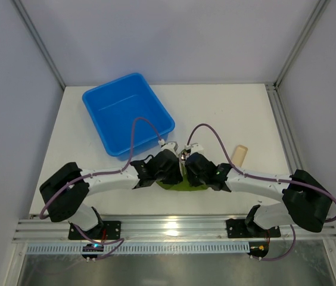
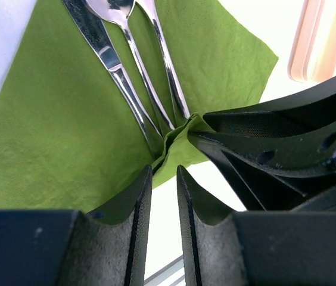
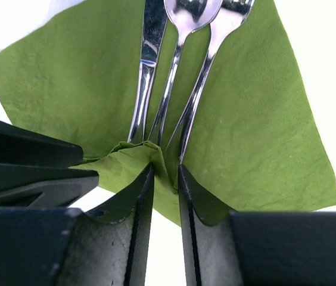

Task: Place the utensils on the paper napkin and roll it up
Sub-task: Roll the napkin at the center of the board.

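Three slim, shiny silver metal utensils (image 3: pixel 174 77) lie side by side on the square green paper napkin (image 3: pixel 263 137) on the white table (image 1: pixel 227 113), with their handle ends tucked under a folded-up corner. The right gripper (image 3: pixel 165 170) pinches that fold between its black fingers. The left gripper (image 2: pixel 163 173) shows a narrow gap with the fold's edge at its tips, and I cannot tell whether it grips.

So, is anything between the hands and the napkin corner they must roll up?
Nothing visible does. The napkin has its near corner raised over the handle ends of the utensils, and the right hand and left hand are both at that corner. The beige flat box lies off the napkin.
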Tool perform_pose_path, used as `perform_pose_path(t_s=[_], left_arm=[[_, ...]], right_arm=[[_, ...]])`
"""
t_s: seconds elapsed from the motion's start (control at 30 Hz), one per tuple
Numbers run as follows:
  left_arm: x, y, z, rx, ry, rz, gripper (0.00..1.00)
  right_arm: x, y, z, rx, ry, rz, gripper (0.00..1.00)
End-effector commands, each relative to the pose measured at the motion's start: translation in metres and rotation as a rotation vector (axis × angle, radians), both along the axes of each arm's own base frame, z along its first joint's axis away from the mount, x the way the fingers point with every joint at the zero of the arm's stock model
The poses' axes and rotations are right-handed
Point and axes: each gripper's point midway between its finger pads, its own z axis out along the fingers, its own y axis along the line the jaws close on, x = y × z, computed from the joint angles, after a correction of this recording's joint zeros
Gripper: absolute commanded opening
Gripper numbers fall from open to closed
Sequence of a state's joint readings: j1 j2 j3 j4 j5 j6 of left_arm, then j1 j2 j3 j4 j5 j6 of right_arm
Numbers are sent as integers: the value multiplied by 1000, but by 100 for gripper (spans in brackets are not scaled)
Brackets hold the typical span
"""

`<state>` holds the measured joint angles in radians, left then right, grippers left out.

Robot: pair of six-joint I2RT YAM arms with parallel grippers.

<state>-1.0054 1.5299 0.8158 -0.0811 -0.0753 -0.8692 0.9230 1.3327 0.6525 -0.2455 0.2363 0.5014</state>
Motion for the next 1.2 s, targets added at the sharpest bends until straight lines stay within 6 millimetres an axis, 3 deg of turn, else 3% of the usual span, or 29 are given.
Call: perform_pose_path(t_s=[0.0,0.17,0.47,0.8,1.17], left_arm=[[13,0,10,9,-53,14,25],[13,2,4,27,-48,14,25],[12,8,-15,57,-24,18,19],[14,13,-24,87,-20,33,13],[13,16,-30,102,-7,42,12]], right_arm=[[4,3,7,38,-23,-3,25],[0,2,-1,25,1,3,22],[4,4,3,24,-10,6,23],[12,4,8,-2,-24,-14,30],[12,-7,6,-41,-25,-42,33]])
